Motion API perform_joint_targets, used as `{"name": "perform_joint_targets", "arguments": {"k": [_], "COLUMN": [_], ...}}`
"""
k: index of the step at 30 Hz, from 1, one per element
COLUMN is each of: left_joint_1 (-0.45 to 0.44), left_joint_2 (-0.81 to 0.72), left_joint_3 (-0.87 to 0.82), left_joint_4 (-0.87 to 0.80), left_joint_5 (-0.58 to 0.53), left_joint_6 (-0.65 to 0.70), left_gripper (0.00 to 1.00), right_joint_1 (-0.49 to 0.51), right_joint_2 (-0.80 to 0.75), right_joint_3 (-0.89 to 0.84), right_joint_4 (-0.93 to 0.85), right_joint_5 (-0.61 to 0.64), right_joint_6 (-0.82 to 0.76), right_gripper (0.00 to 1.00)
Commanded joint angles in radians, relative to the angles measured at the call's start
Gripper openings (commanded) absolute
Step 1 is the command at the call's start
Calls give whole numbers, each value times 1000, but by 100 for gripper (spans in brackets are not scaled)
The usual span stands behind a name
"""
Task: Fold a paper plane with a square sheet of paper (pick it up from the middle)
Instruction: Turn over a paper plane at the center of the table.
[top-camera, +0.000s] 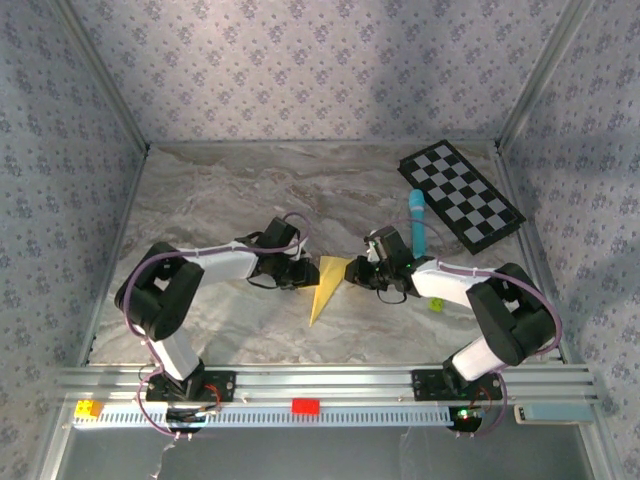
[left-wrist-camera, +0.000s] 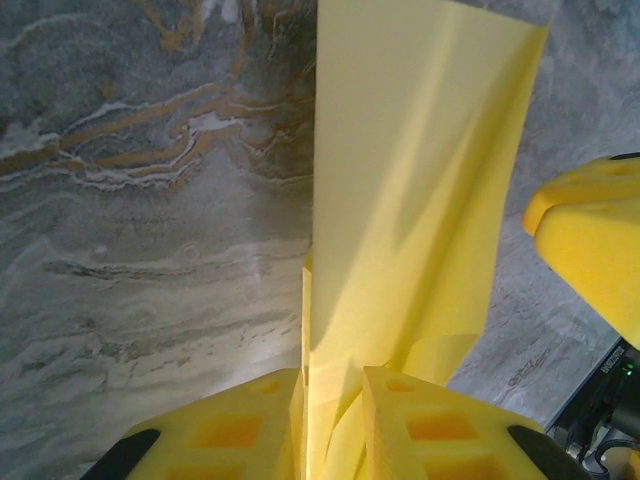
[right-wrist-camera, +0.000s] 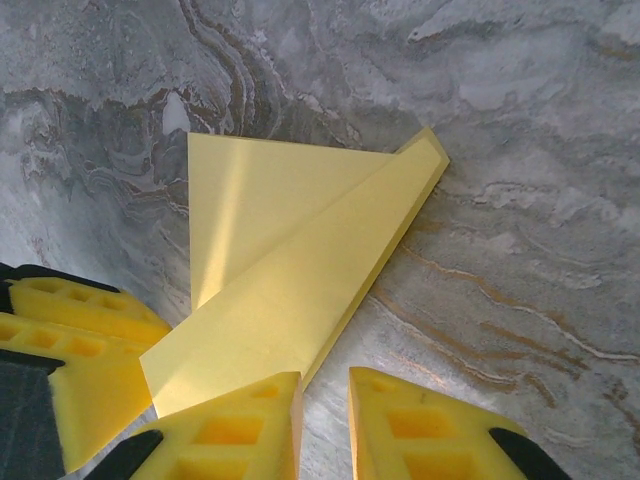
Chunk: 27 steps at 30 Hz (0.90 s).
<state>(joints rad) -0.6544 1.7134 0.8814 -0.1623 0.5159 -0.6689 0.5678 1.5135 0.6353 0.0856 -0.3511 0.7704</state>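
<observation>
Progress check.

**Paper:** The paper (top-camera: 326, 285) is not a flat square. It is creased into a long narrow wedge. Its broad end sits between the two sets of jaws, and its point trails away from both, toward the arm bases. The right wrist view shows two layers: a triangular flap lying flat, and a long strip folded over it along a diagonal crease. Both meet at one sharp tip well ahead of those jaws.

**Left gripper:** At the left gripper (left-wrist-camera: 332, 425), the paper runs straight into the gap between the jaws and extends ahead of them as a tall panel, with a second panel leaning off to the right. The jaws stand a little apart. I cannot tell whether they pinch the layers or merely bracket them.

**Right gripper:** The jaws of the right gripper (right-wrist-camera: 325, 420) are slightly parted, with bare table (right-wrist-camera: 520, 150) showing in the gap and nothing grasped. The near corner of the paper lies just left of the gap, at the left finger's tip. Contact is unclear.

**Judgement:**
- Done: the nose folds and a lengthwise crease look finished, and the shape already reads as a rough dart.
- Left to do: the wings do not look evenly folded, so there is probably a wing fold, some crease pressing and the release.
- Stage: past the middle, not finished.
</observation>
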Motion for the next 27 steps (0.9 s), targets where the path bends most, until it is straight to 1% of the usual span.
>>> {"name": "perform_joint_targets", "arguments": {"k": [1, 3, 10, 24, 27], "left_joint_1": [-7, -10, -13, -22, -27], "left_joint_2": [15, 18, 29, 61, 69], "left_joint_3": [-15, -25, -51, -27, -21], "left_joint_4": [-32, -32, -1, 7, 16], "left_joint_5": [40, 50, 147, 183, 196], "left_joint_6": [27, 33, 64, 76, 74], "left_gripper": [23, 23, 27, 27, 26], "right_joint_1": [10, 12, 28, 61, 63], "right_joint_2": [7, 10, 31, 83, 89], "right_joint_3": [-9, -9, -8, -16, -21], "right_joint_4": [8, 7, 16, 89, 96], "right_joint_5": [14, 12, 9, -35, -41], "right_joint_6": [9, 9, 14, 39, 42], "right_gripper": [21, 21, 21, 21, 21]}}
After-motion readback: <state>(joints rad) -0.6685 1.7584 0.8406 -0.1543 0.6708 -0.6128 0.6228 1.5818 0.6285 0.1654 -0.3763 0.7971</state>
